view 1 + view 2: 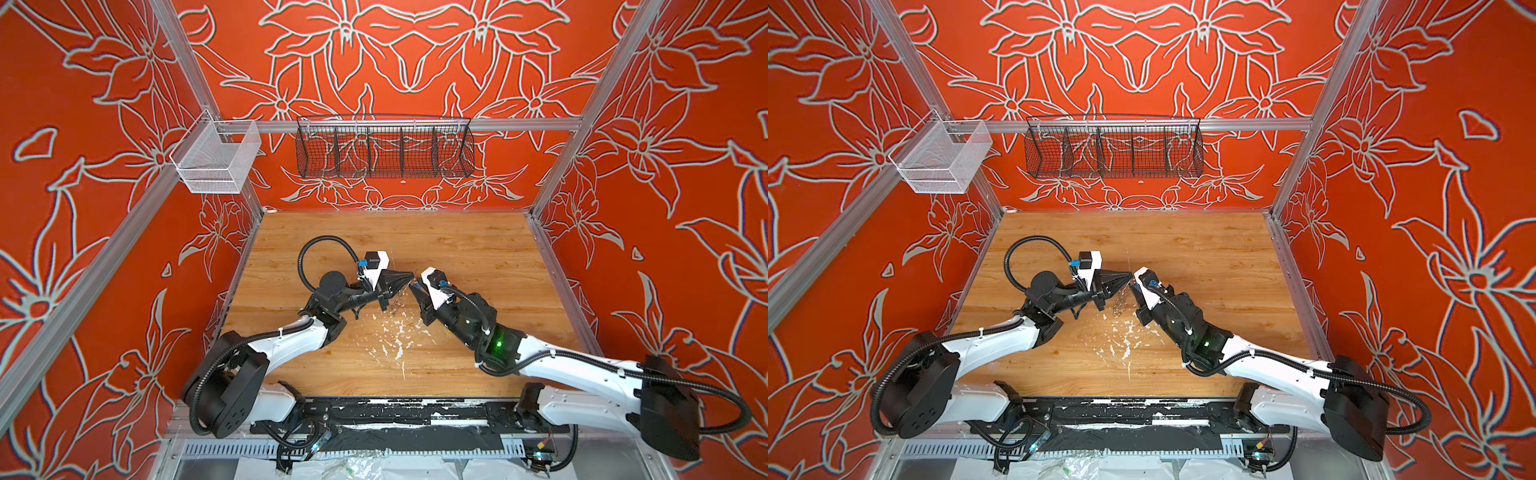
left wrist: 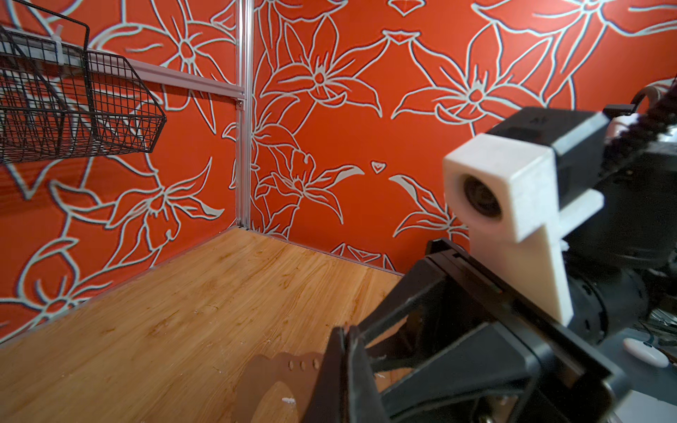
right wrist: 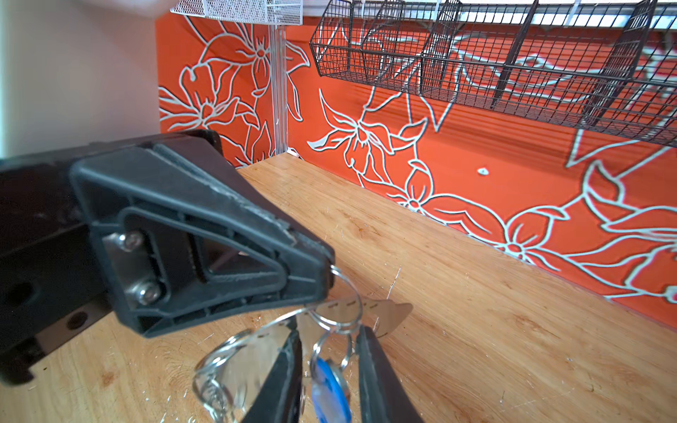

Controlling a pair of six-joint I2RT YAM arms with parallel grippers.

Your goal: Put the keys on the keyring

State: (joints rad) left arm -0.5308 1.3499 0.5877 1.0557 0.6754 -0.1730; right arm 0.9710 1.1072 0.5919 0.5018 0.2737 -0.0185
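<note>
Keyring [image 3: 331, 315], pinched by the shut left end effector [image 3: 326, 278], could twist free if the part-open right end effector [image 3: 329, 381], straddling the blue-tagged key [image 3: 329, 388], tugs sideways.

White arm shells, black joints, ribbed black cables, green light, black triangular fingers [image 3: 205, 234]

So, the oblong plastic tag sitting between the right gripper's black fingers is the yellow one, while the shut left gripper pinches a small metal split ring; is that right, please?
Not quite: the oblong plastic tag between the right gripper's black fingers is blue, not yellow, as the right wrist view shows. The rest holds: the shut left gripper pinches a small metal split ring.
</note>
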